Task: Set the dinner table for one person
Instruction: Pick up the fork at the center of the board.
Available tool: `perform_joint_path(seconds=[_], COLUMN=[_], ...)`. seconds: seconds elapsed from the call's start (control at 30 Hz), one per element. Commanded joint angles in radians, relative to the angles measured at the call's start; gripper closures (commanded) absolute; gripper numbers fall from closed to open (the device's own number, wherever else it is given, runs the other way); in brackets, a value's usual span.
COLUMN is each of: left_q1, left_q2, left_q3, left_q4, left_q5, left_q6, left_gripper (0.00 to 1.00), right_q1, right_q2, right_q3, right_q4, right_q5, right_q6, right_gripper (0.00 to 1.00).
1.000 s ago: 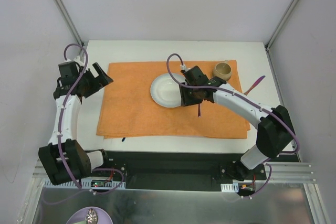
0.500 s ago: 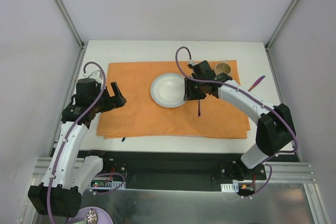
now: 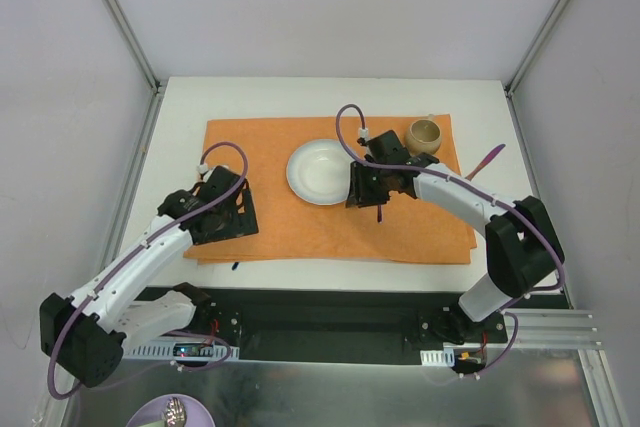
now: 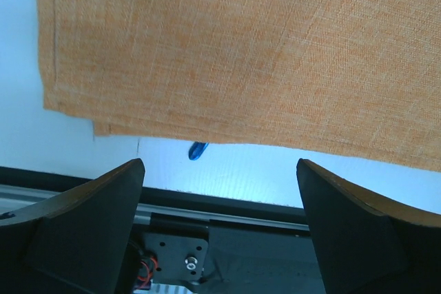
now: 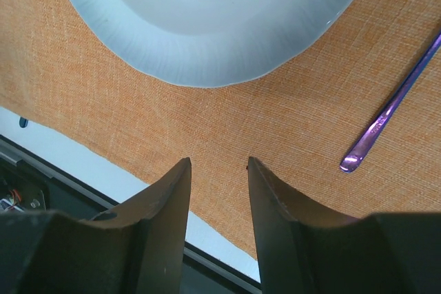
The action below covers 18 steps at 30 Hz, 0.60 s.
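**Left goes for the blue bit, right lifts clear**

Top view: the surface (image 3: 330, 97) carries the cloth (image 3: 300, 229) mid-way, with the plate (image 3: 322, 171) at centre and the cup (image 3: 424, 133) at its 2 o'clock.

Left wrist: my left jaws gape wide and empty over the cloth's near edge. A small blue thing (image 4: 198, 150) peeks out at 6 o'clock. I'd straddle it, pinching no cloth.

Right wrist: my right jaws are narrow, holding nothing. The purple utensil (image 5: 389, 111) lies at 3 o'clock, so I'd rise straight.
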Motion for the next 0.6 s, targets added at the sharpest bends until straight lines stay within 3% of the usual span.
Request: perform_joint_path(seconds=[0.0, 0.27, 0.4, 0.57], left_q1=[-0.056, -0.212, -0.304, -0.399], left_q2=[-0.072, -0.208, -0.146, -0.046], left_q3=[-0.055, -0.181, -0.241, -0.249], left_q4=[-0.083, -0.104, -0.103, -0.101], left_q5=[-0.032, -0.024, -0.115, -0.228], left_q6=[-0.153, -0.396, -0.535, -0.581], left_gripper=[0.07, 0.13, 0.14, 0.13], right_q1=[0.005, 0.008, 0.011, 0.018], right_q2=[-0.056, -0.048, -0.045, -0.042], right_q3=[-0.02, -0.029, -0.028, -0.02], right_q4=[0.065, 0.077, 0.079, 0.079], right_q5=[-0.052, -0.075, -0.084, -0.091], right_q6=[0.034, 0.035, 0.043, 0.048], right_gripper=[0.59, 0.59, 0.59, 0.59])
